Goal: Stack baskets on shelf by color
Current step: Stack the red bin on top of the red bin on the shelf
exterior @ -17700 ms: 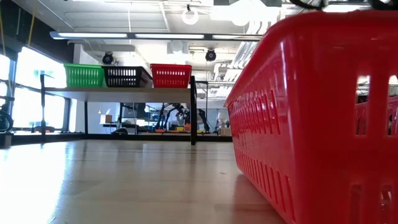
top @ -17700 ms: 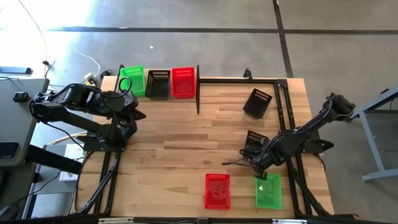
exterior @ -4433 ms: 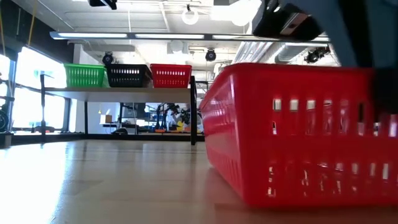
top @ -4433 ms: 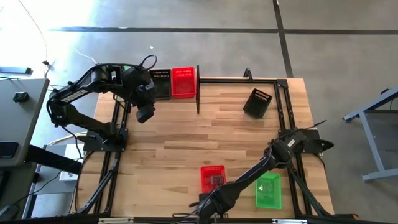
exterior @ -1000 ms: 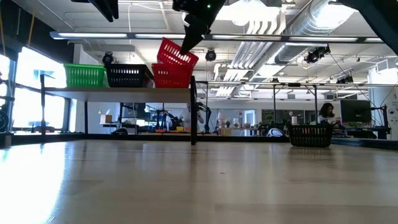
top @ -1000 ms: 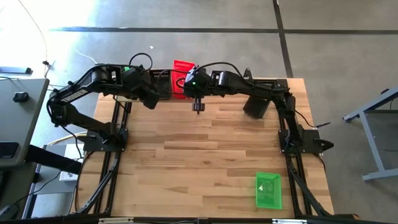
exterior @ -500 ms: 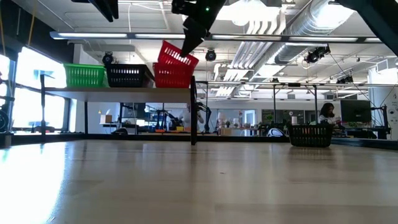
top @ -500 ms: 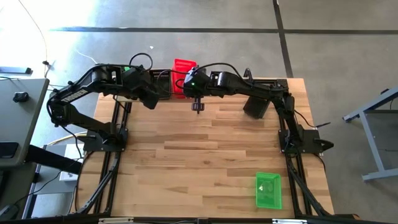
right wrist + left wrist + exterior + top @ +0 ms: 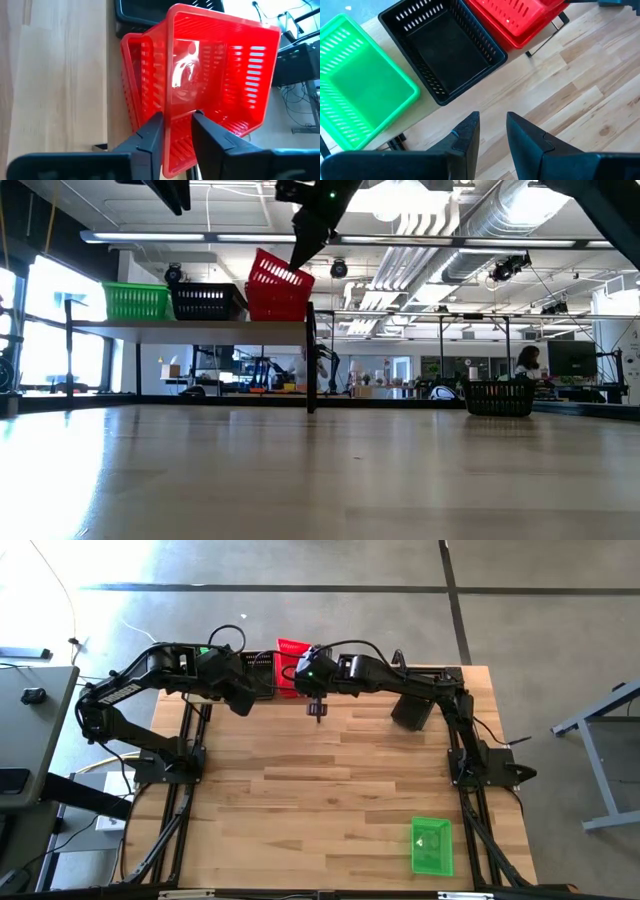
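A light-wood shelf (image 9: 190, 329) carries a green basket (image 9: 136, 302), a black basket (image 9: 204, 302) and a red basket (image 9: 276, 307), each standing on its base. My right gripper (image 9: 176, 131) is above the shelf's right end, opening around the rim of a second red basket (image 9: 279, 274) that tilts over the first. My left gripper (image 9: 492, 131) is open and touches nothing. It hovers over the tabletop just near of the black basket (image 9: 445, 55). In the high view the arms cover most of the shelf; the tilted basket (image 9: 291, 648) shows red between them. My right gripper is letting go of the red basket's mesh end wall at its rim (image 9: 178, 116), coming down from above on a slant. The basket is tilted, one end high. Its low end (image 9: 262, 292) dips into the red basket on the shelf.
A green basket (image 9: 431, 847) lies near the table's near right corner. A black basket (image 9: 413, 705) sits at the far right. A black post (image 9: 311, 358) stands at the shelf's right end. A person (image 9: 522, 365) is in the room far behind.
My right gripper has eased down a little toward the shelf. The upper red basket has tipped somewhat flatter, and its low end has sunk a little into the red basket below.
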`<state>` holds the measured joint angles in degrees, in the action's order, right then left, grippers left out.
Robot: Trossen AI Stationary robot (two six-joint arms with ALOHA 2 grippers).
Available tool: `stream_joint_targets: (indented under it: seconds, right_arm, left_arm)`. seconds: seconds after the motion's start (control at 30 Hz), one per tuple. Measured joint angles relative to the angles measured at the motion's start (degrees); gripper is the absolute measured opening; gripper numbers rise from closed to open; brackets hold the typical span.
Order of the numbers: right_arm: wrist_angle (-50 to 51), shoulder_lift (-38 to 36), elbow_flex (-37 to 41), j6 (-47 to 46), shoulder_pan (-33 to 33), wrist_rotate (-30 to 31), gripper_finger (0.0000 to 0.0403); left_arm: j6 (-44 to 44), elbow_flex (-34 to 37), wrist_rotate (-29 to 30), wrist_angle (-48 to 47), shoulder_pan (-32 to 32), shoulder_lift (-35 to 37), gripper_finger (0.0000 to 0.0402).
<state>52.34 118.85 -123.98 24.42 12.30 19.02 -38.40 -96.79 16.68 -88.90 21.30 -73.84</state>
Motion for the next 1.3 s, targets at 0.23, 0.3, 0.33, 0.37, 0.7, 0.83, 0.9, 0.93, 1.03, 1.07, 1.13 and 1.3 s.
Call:
stream_joint_targets:
  seconds: [0.23, 0.3, 0.33, 0.37, 0.7, 0.83, 0.9, 0.93, 1.03, 1.07, 1.13, 1.3]
  right_arm:
    - [2.7, 0.0, -3.7, -0.2, -1.2, 0.9, 0.0092]
    - [4.8, -0.1, -6.2, -1.5, -1.2, -0.6, 0.0092]
    - [6.1, -0.1, -7.4, -2.0, -1.0, -1.4, 0.0092]
    - [7.4, -0.1, -8.6, -2.4, -0.9, -2.0, 0.0092]
    - [8.5, -1.5, -10.9, -11.6, 5.8, -8.0, 0.0092]
    - [10.3, -1.5, -8.5, -15.8, 8.3, -9.5, 0.0092]
    - [9.9, -1.5, -6.1, -17.0, 8.9, -11.3, 0.0092]
    - [9.8, -1.5, -5.0, -17.3, 9.1, -11.6, 0.0092]
    - [9.0, -1.5, -2.0, -18.5, 9.2, -11.1, 0.0092]
    - [8.8, -1.5, -0.8, -18.9, 9.2, -10.7, 0.0092]
    - [8.4, -1.4, 0.9, -19.9, 9.2, -10.8, 0.0092]
    - [7.1, -1.4, 4.2, -21.5, 8.7, -12.1, 0.0092]
  left_arm:
    - [0.1, 0.0, 0.0, 0.0, 0.0, 0.0, 0.0087]
    - [0.1, 0.0, 0.0, 0.0, 0.0, 0.0, 0.0087]
    - [0.1, 0.0, 0.0, 0.0, 0.0, 0.0, 0.0087]
    - [0.1, 0.0, 0.0, 0.0, 0.0, 0.0, 0.0087]
    - [0.0, 0.0, -0.1, 0.0, 0.0, 0.0, 0.0087]
    - [0.0, 0.0, -0.9, 0.0, 0.0, 0.0, 0.0087]
    - [0.0, 0.0, -1.0, 0.0, 0.0, 0.0, 0.0087]
    - [0.0, 0.0, -1.1, 0.0, 0.0, 0.0, 0.0087]
    - [0.3, 0.0, -1.1, 0.0, 0.0, 0.0, 0.0087]
    - [0.5, 0.0, -1.1, 0.0, 0.0, 0.0, 0.0087]
    - [0.5, 0.0, -1.1, 0.0, 0.0, 0.0, 0.0087]
    - [0.6, 0.0, -1.1, 0.0, 0.0, 0.0, 0.0087]
